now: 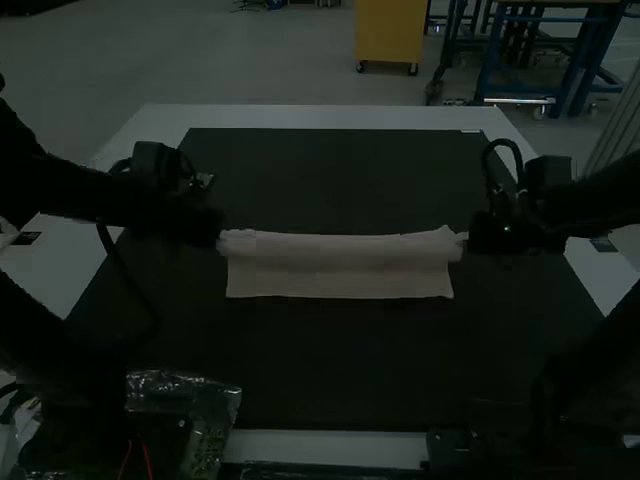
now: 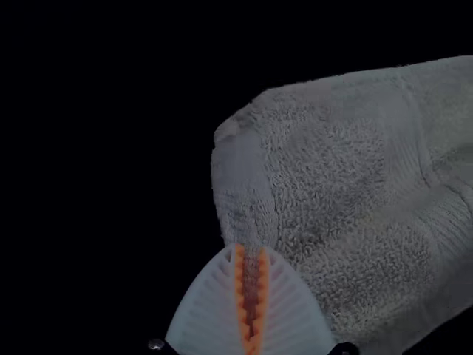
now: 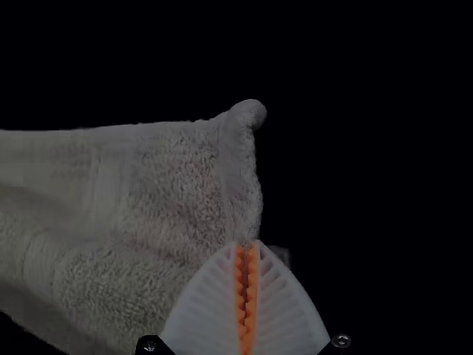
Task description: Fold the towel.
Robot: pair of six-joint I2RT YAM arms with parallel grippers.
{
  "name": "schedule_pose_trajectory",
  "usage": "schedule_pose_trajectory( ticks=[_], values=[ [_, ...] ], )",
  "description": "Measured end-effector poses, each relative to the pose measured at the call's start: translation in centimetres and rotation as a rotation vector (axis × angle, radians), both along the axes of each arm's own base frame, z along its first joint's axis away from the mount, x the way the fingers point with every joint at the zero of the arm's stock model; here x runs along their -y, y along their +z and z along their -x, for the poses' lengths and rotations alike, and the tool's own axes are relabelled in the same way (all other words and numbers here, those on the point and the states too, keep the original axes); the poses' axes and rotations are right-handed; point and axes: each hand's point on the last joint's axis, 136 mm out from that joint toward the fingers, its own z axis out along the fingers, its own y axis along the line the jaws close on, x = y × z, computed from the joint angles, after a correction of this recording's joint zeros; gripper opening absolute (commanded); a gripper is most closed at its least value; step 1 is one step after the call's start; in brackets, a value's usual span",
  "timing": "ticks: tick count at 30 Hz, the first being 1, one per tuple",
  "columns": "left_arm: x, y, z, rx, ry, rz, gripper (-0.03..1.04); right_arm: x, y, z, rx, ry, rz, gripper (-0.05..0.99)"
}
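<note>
over on the left, the left gripper (image 2: 251,250) has its fingers clenched on the edge at one end of the towel (image 1: 340,275). from there the cloth runs across the middle of the dark mat (image 1: 320,370) as a long narrow band, a soft ridge along it. at the right end, the right gripper (image 3: 247,245) pinches the opposite edge just as firmly. i'd guess one fold is partly made; what's left is laying the held part down, letting go, smoothing it, and perhaps folding the length.
</note>
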Motion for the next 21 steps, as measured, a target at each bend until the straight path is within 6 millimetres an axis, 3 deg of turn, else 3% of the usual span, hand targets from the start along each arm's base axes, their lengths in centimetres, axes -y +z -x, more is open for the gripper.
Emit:
schedule_pose_trajectory(
  ticks=[3, 5, 11, 15, 16, 17, 18, 20, 21],
  values=[
    [0.9, 2.0, 0.8, 0.077, -0.023, -0.003, 0.02, 0.4, -0.6, 1.5, -0.016, -0.005, 0.008, -0.02],
    [1.0, 2.2, 1.1, 0.091, -0.026, -0.006, 0.02, 0.5, -0.9, 1.8, -0.02, -0.003, 0.011, -0.02],
    [0.6, -1.2, 3.4, 0.019, -0.021, -0.022, 0.02, 0.4, -1.8, 2.7, -0.044, 0.006, 0.016, -0.02],
    [0.4, -1.8, 3.8, 0.008, -0.018, -0.026, 0.02, 0.4, -2.3, 3.3, -0.054, 0.015, 0.022, -0.02],
    [0.4, -1.8, 3.8, 0.01, -0.019, -0.026, 0.05, 0.4, -2.4, 3.4, -0.055, 0.016, 0.023, 0.04],
    [0.4, -1.8, 3.8, 0.011, -0.02, -0.027, 0.19, 0.4, -2.4, 3.4, -0.054, 0.017, 0.025, 0.2],
    [0.4, -1.9, 3.8, 0.013, -0.024, -0.032, 0.37, 0.4, -2.5, 3.4, -0.053, 0.017, 0.025, 0.38],
    [0.3, -2.0, 3.9, 0.011, -0.024, -0.041, 0.62, 0.7, -2.6, 3.3, -0.053, 0.007, 0.044, 0.77],
    [0.3, -2.1, 4.0, 0.009, -0.025, -0.045, 0.81, 0.9, -2.7, 3.3, -0.054, 0.0, 0.053, 0.92]
  ],
)
